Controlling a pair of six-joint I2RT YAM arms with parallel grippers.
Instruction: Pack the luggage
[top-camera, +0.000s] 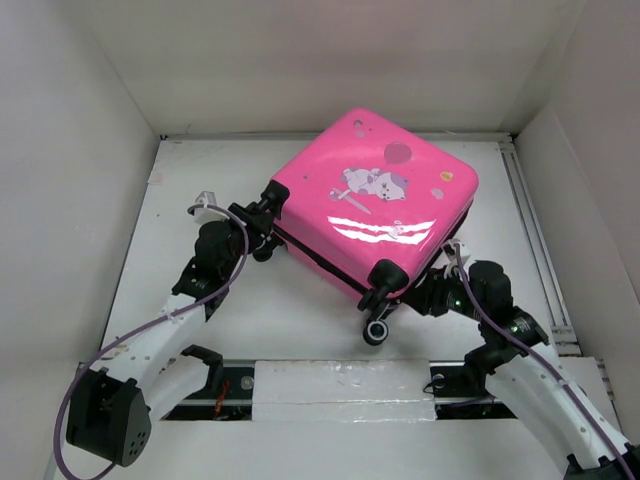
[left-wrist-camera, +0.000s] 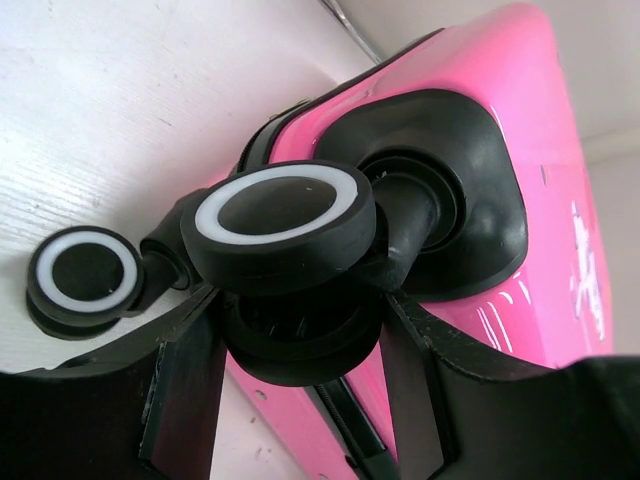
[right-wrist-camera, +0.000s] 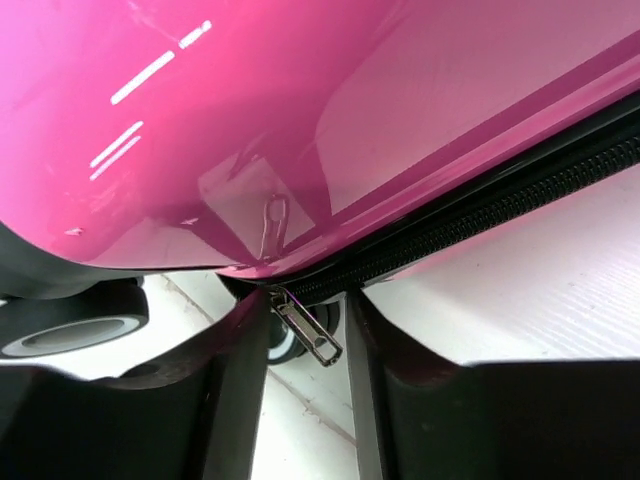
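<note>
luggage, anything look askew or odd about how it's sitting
The luggage lies skewed, diagonal to the table edges rather than square. Its zipper pull dangles loose inside the open right pincer, and the left pincer clamps a wheel. No damage or spill shows.

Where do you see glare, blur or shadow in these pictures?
Top view: white glare streaks across the luggage lid, light otherwise even. Left wrist view: the wheel sharp, the left fingers dark and soft at the bottom. Right wrist view: glare streaks upper left on the shell, zipper pull sharp, right fingers in shadow.
</note>
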